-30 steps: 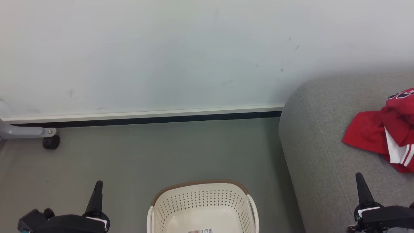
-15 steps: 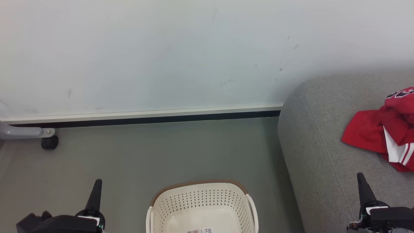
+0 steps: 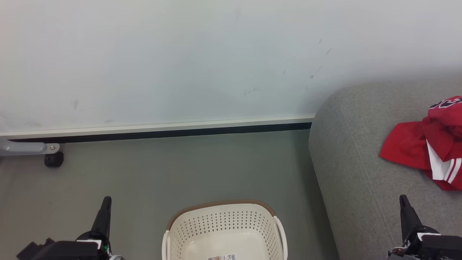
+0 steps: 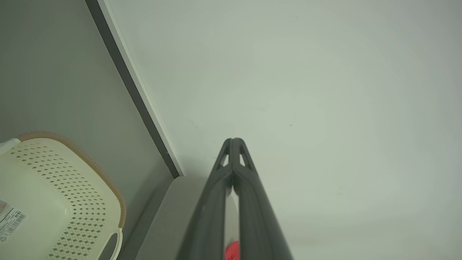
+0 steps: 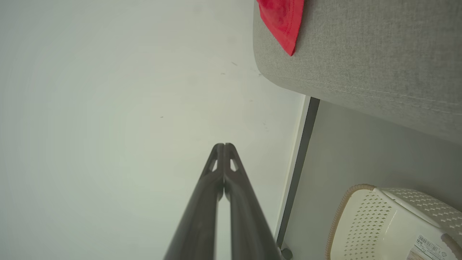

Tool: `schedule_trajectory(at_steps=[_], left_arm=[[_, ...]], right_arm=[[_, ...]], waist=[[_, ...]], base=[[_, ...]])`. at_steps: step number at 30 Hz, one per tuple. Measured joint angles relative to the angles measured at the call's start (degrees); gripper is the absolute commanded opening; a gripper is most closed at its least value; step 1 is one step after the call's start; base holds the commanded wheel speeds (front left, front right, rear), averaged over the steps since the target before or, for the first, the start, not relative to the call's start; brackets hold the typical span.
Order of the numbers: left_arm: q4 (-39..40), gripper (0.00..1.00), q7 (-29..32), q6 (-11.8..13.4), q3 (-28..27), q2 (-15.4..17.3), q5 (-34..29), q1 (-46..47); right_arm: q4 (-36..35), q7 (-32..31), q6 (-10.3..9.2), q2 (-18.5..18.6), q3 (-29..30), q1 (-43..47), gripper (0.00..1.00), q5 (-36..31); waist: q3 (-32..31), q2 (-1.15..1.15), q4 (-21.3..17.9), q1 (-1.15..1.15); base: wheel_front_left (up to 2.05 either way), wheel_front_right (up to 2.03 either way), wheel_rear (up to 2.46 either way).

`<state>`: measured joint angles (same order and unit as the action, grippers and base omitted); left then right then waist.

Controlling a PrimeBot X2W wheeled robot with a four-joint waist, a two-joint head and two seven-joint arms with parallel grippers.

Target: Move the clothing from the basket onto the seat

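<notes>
While left pincer point(image 4: 234, 140), right pincer point(image 5: 224, 145) press together, head view, striped clothing point(image 3: 408, 150) on seat point(image 3: 357, 162).

- The wall point(image 3: 180, 54) is pale and plain, with a few small dark marks.
- A white strip point(image 3: 162, 127) and a black line point(image 3: 162, 134) run along its bottom.
- The floor point(image 3: 180, 166) is grey-green.
- A grey metal leg point(image 3: 25, 148) with a black wheel point(image 3: 54, 159) stands at the left.

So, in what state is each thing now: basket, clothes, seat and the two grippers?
basket: upright on the floor, nothing inside where visible.
clothes: crumpled heap lying on the seat.
seat: mostly bare.
left gripper: shut, holding nothing.
right gripper: shut, holding nothing.
</notes>
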<state>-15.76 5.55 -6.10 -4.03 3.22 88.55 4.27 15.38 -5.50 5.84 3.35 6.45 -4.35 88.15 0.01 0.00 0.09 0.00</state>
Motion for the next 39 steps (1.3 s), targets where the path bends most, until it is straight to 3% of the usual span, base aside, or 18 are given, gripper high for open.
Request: schedule_trajectory(at_steps=[7,39], left_arm=[[-0.09,0.00,0.94,-0.52,-1.20,-0.70,2.64,0.07],[-0.13,0.00,0.94,-0.53,-1.23,-0.76,3.16,0.18]], right_arm=[[0.57,-1.00,0.76,-0.78,1.10,-0.38,0.00,3.27],[0.60,-1.00,0.79,-0.84,1.15,-0.77,0.00,3.28]], waist=[[0.05,0.00,-0.10,0.00],[0.04,0.00,-0.10,0.00]], base=[[0.00,0.00,0.00],[0.00,0.00,0.00]])
